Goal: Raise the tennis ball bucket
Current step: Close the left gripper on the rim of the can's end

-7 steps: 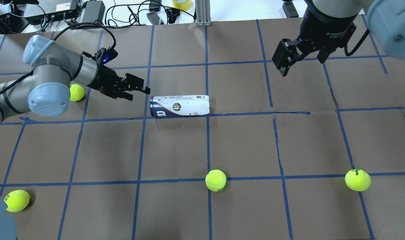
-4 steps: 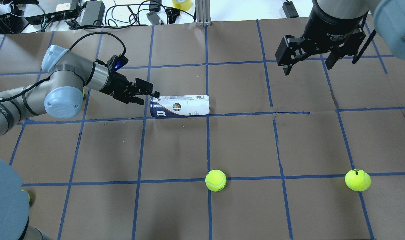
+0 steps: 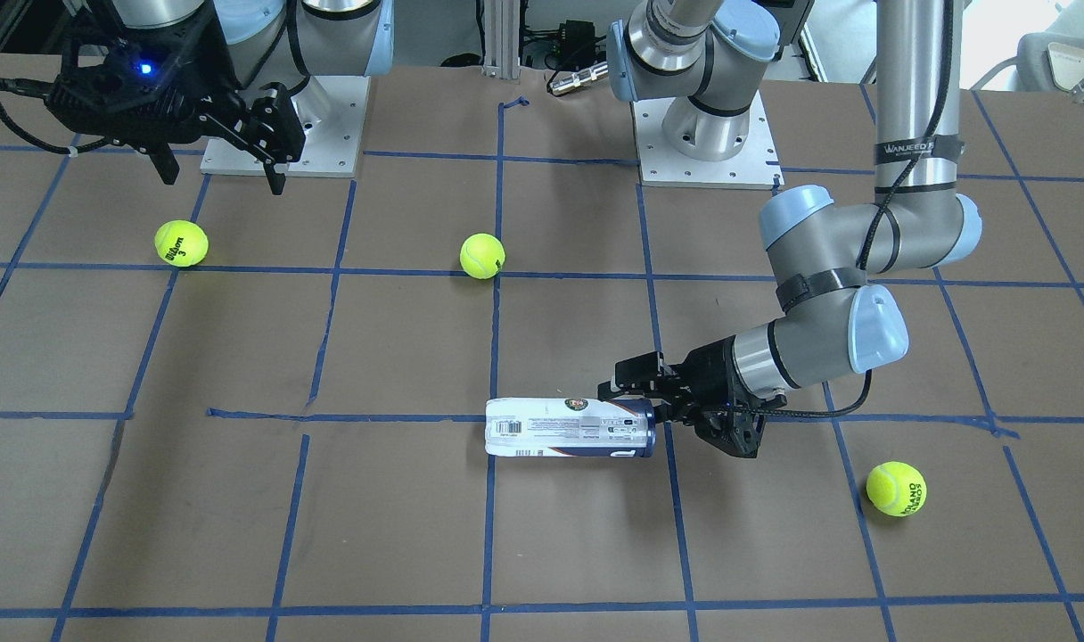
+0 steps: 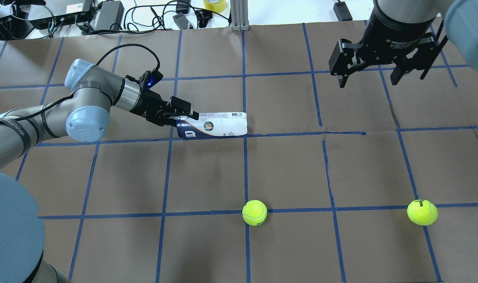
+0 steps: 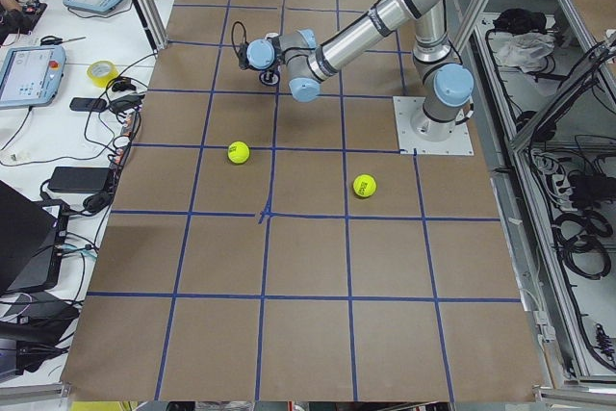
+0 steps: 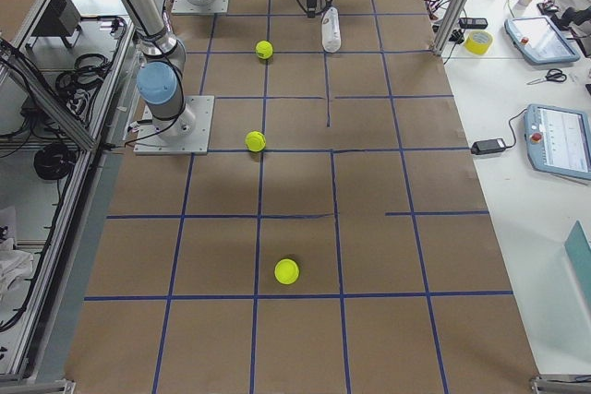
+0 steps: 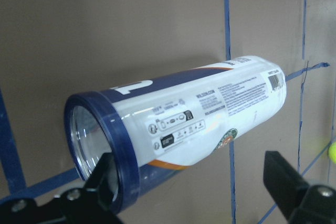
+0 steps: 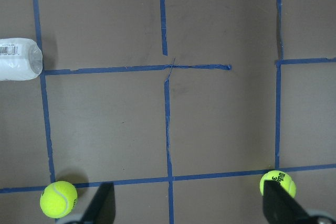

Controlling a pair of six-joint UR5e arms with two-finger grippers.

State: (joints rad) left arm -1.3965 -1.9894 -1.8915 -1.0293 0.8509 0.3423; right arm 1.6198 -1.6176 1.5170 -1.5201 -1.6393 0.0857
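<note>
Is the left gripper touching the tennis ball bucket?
Cannot tell. In the left wrist view one finger of the open left gripper overlaps the navy rim of the tennis ball bucket; neither gap nor contact shows. The other finger stands clear.

Both my arms are round silver-grey tubes, my left arm (image 4: 101,86) and my right arm (image 4: 404,6) alike, with pale blue caps (image 4: 86,124) closing each joint. A black band (image 3: 916,148) with white letters reading WANJEED wraps one left segment. A thin black cable (image 4: 133,45) arcs off that wrist, beside a small blue light (image 4: 150,81). My left pincer (image 4: 182,116) and right pincer (image 4: 368,78) are matte black, with flat blocky fingers. White lettering (image 4: 400,39) runs round the black right wrist. My bases are bolted to square white plates (image 3: 756,169) dotted with dark screws.
</note>
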